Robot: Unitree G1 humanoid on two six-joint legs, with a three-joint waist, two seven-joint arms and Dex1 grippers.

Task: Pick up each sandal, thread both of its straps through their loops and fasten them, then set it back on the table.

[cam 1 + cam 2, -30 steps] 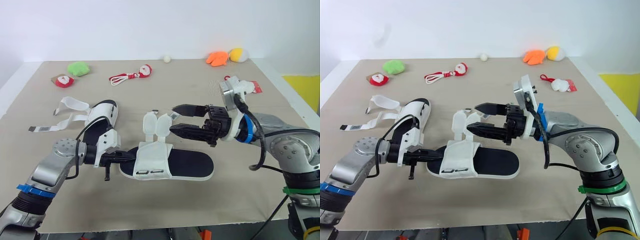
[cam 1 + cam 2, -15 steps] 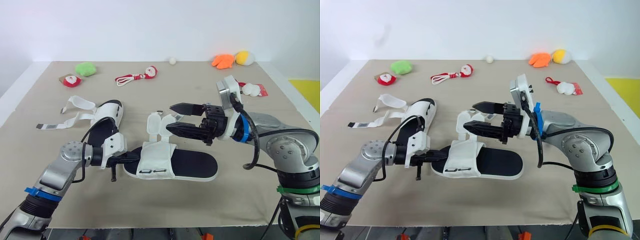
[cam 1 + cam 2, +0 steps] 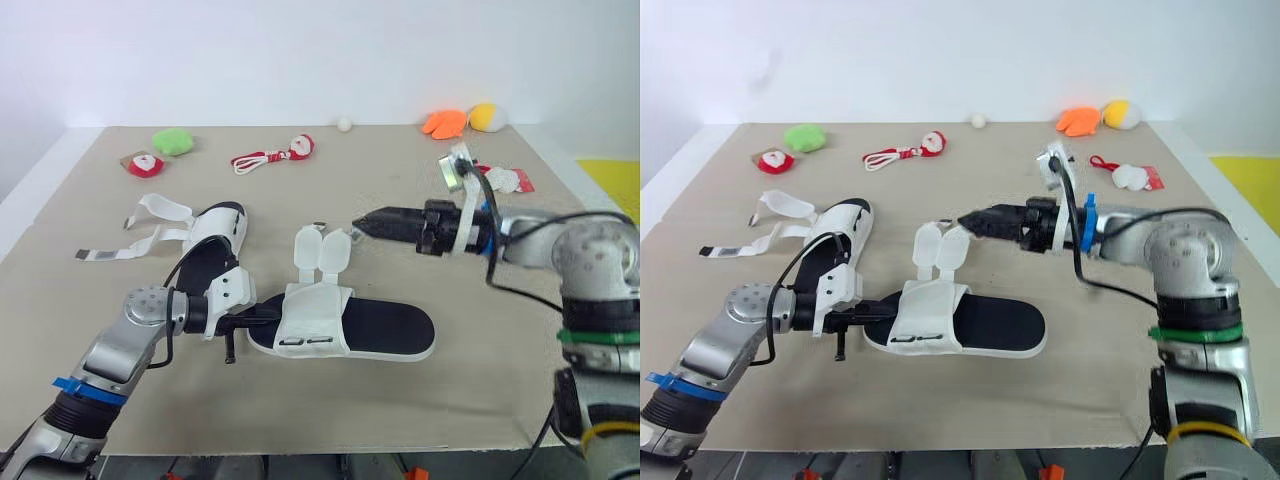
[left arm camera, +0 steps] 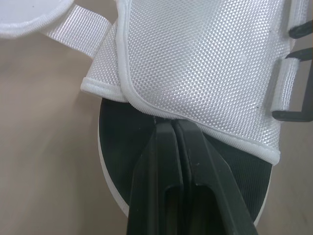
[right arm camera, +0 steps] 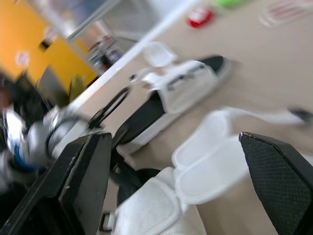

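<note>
"Between the two pincers, on the bench point(image 3: 420, 400), how does the sandal lie?"

"Flat on its sole. The near sandal point(image 3: 385, 330) runs crosswise, with its long axis going from the left pincer point(image 3: 262, 318) toward the right arm's side. The white mesh upper is at the left pincer's end, and the bare black footbed stretches away from it. Both straps point(image 3: 322, 250) are undone and flapped open on the bench, reaching toward the right pincer point(image 3: 362, 221). The black loops point(image 4: 293, 63) sit empty along the upper's near edge."

"And the other one?"

"The second sandal point(image 3: 212, 235) is just beyond the left pincer. Its long axis runs away from the robot, roughly across the first one's. Its trailing straps point(image 3: 150, 212) lie out past the left arm's outer side and end in a grey tab point(image 3: 95, 256); any print on it is too small to read."

"The arms?"

"The left forearm reaches in low, with the pincer slanting down to the bench. Its fingers point(image 4: 166, 161) are pressed together with the tips on the footbed at the hem of the upper, and I see nothing between them. The right forearm lies crosswise above the bench, pointing toward the left arm. Its pincer hangs just short of the strap tips, the wide fingers point(image 5: 78, 186) spread far apart and holding nothing."

"Farther out?"

"Well beyond both pincers are a green toy point(image 3: 172, 140), a red-and-white toy on a cord point(image 3: 272, 153), an orange toy point(image 3: 445, 122) and a yellow toy point(image 3: 487, 116)."
</note>
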